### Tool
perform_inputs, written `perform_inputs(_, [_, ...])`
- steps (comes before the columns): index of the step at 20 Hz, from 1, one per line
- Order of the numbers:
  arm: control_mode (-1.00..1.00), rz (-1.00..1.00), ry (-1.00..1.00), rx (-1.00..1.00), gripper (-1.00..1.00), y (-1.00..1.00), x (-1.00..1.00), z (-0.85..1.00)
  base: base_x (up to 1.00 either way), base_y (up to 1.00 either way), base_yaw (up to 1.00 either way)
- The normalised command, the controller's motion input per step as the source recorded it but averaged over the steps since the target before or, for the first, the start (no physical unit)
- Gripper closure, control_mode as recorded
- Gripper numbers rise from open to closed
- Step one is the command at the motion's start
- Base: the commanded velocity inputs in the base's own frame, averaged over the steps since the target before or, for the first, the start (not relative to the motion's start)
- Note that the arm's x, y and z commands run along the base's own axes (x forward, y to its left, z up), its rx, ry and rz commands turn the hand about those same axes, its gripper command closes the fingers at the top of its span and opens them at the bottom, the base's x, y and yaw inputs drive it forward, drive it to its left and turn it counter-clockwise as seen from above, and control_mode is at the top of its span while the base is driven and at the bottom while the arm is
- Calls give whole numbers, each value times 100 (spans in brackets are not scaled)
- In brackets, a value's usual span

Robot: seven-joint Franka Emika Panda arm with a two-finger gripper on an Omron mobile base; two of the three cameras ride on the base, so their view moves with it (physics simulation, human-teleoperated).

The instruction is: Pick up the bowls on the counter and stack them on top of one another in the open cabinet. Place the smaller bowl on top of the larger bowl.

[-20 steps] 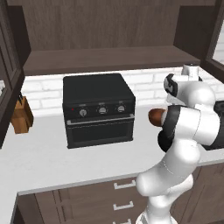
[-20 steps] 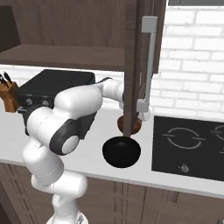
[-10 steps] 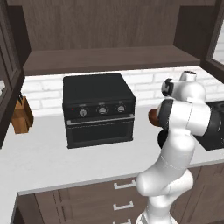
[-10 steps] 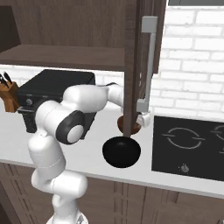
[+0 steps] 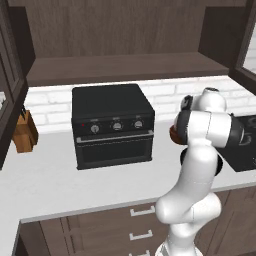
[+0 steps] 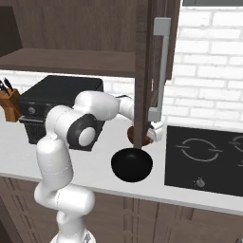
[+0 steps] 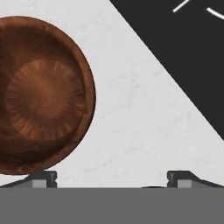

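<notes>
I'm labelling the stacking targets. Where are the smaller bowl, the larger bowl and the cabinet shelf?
smaller bowl (image 7: 43, 94): hand view, its inner bottom.
larger bowl (image 6: 131, 165): right base view, its dark inside.
cabinet shelf (image 5: 125, 66): left base view, bare plank top.

I am in a home kitchen: a white counter (image 5: 55, 185) runs over brown drawers (image 5: 120, 232), with a black toaster oven (image 5: 111, 125) and a knife block (image 5: 25, 132) on it, a white brick backsplash (image 6: 209, 71) behind, a dark wood wall cabinet (image 5: 125, 65) above, and a black cooktop (image 6: 204, 159) to the right.
</notes>
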Motion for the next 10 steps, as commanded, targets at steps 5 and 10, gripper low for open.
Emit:
perform_inputs(5, [-100,0,-3,0,-100,0,27,-30,0,0,0])
perform_inputs(10, [-100,0,-3,0,-100,0,32,-26,0,0,0])
